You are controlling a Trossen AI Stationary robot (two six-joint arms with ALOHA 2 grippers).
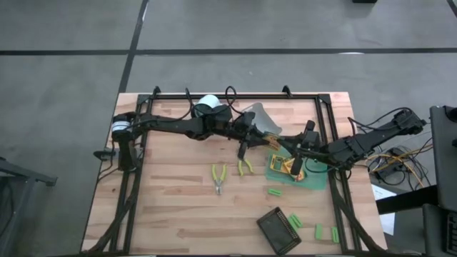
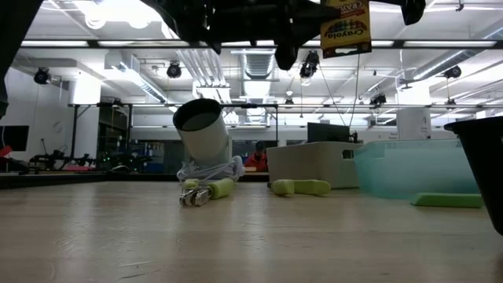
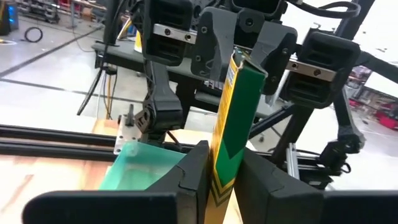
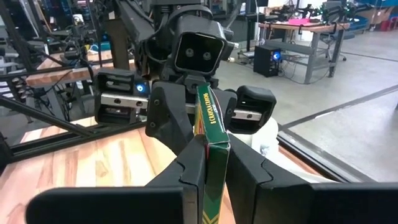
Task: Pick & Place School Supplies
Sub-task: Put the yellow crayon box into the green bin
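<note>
Both hands (image 4: 211, 168) grip one pack (image 4: 210, 124)

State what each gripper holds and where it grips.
Both grip one yellow-green crayon pack: left gripper on one end, right gripper on the opposite end, above the green bin.

**Brand print on the held pack**

The yellow pack (image 2: 346, 27) hanging at the top of the low view reads "Crayola". Its green edge (image 4: 213, 121) carries what looks like "CRAYOLA CRAYONS", partly unclear.
</note>
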